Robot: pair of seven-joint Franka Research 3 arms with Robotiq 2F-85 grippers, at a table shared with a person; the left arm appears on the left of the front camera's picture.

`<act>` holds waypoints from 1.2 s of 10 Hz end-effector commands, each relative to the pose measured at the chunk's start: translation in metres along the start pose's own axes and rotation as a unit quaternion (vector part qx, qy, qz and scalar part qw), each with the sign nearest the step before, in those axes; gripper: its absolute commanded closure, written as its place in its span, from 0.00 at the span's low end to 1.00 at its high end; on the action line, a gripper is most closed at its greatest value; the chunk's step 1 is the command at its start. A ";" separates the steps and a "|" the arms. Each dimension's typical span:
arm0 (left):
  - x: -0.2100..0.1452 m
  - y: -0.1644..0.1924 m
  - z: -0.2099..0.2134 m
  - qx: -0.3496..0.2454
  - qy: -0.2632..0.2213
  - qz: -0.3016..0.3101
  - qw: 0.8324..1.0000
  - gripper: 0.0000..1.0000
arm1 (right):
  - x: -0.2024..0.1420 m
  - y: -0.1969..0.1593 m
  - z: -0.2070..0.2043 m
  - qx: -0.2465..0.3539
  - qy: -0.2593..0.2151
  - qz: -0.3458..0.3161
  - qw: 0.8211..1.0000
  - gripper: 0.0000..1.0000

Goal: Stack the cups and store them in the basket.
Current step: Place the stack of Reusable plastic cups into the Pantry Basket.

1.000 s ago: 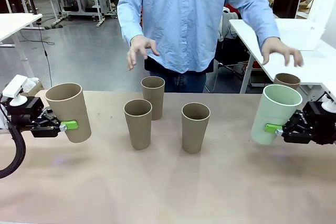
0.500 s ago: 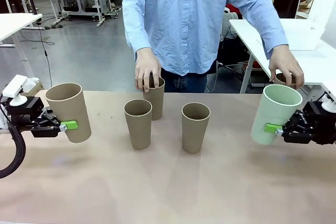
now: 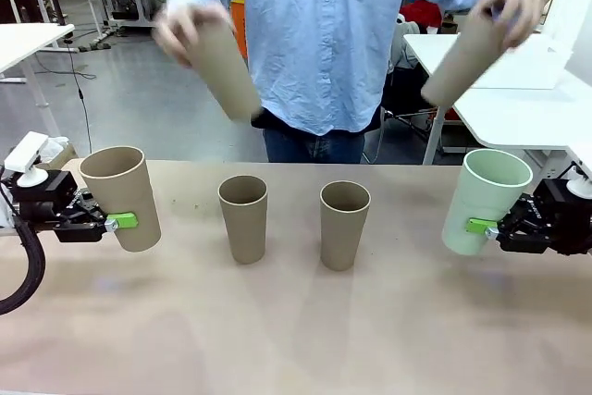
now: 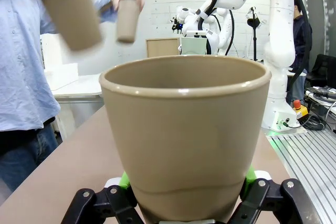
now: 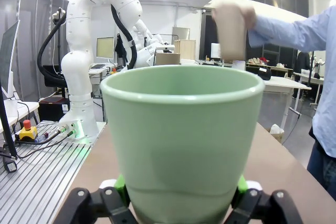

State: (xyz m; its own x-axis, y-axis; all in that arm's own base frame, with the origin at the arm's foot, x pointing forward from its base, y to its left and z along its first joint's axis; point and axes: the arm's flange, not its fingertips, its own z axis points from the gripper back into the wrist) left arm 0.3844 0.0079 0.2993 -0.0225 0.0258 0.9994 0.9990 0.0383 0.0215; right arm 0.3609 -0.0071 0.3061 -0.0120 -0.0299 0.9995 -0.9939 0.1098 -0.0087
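My left gripper [image 3: 116,222] is shut on a tan cup [image 3: 121,196], held tilted just above the table at the left; the same cup [image 4: 184,135] looms large in the left wrist view. My right gripper [image 3: 483,227] is shut on the mint green cup [image 3: 485,199] at the right, seen close up as a green cup [image 5: 182,137] in the right wrist view. Two tan cups [image 3: 243,217] [image 3: 344,224] stand upright mid-table. The person holds one tan cup [image 3: 222,67] in each raised hand, the other [image 3: 460,57] at the right. The basket is out of view.
The person stands at the far edge of the brown table [image 3: 296,330]. White tables [image 3: 518,90] stand behind at the right and left. The table's near half is bare.
The person has lifted the two far cups off the table, one in each hand, and raised them high. Both my grippers and their cups have stayed still.
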 end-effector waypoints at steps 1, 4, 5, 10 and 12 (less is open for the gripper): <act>0.002 -0.001 0.001 0.000 -0.001 -0.003 1.000 0.16 | 0.001 -0.001 -0.001 0.000 0.002 0.005 1.000 0.16; 0.002 -0.001 0.001 0.000 -0.001 -0.003 1.000 0.16 | 0.001 -0.001 -0.001 0.000 0.002 0.005 1.000 0.16; 0.002 -0.001 0.001 0.000 -0.001 -0.003 1.000 0.16 | 0.001 -0.001 -0.001 0.000 0.002 0.005 1.000 0.16; 0.002 -0.001 0.001 0.000 -0.001 -0.003 1.000 0.16 | 0.001 -0.001 -0.001 0.000 0.002 0.005 1.000 0.16; 0.002 -0.001 0.001 0.000 -0.001 -0.003 1.000 0.16 | 0.001 -0.001 -0.001 0.000 0.002 0.005 1.000 0.16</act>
State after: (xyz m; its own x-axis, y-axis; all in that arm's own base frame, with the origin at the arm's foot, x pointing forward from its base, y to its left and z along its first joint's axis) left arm 0.3843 0.0078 0.2992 -0.0222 0.0252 0.9994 0.9991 0.0372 0.0213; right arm 0.3608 -0.0073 0.3049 -0.0091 -0.0288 0.9995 -0.9939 0.1105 -0.0058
